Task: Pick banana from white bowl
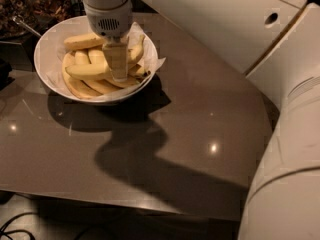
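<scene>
The white bowl (47,76), lined with crinkled white paper, stands at the back left of the brown table and holds several yellow bananas. The long curved banana (100,87) lies along the bowl's near side, its dark stem tip turned up at the right rim. My gripper (119,74) hangs straight down from the white wrist into the middle of the bowl. Its tip sits among the bananas, at the right end of a straighter banana (85,71) and just above the curved one. The contact point is hidden.
My white arm (280,109) fills the right side and the top of the view. A dark container (20,9) with brown contents stands behind the bowl at the far left. The brown tabletop (150,149) stretches forward to its front edge, with cables on the floor below.
</scene>
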You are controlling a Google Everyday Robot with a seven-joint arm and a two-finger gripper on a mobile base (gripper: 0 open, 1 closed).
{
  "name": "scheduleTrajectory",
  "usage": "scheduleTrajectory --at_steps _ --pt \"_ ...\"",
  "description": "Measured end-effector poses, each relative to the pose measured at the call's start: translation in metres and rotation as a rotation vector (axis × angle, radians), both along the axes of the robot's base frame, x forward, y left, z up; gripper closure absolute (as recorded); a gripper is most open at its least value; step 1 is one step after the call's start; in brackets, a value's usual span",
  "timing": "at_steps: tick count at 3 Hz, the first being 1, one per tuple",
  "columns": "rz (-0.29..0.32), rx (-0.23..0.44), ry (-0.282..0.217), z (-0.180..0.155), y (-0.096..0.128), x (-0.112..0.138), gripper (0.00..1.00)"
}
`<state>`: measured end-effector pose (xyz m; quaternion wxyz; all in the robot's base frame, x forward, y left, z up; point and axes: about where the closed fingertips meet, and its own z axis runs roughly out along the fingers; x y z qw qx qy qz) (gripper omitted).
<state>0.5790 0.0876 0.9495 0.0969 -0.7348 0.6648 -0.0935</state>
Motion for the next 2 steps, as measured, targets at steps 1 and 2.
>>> scheduleTrajectory --at_steps 1,2 --pt "-0.001 -0.012 0.017 -0.0104 0.0008 0.0019 0.35" --pt "0.000 -0.022 0.034 -0.0197 0.0010 0.0043 0.35"
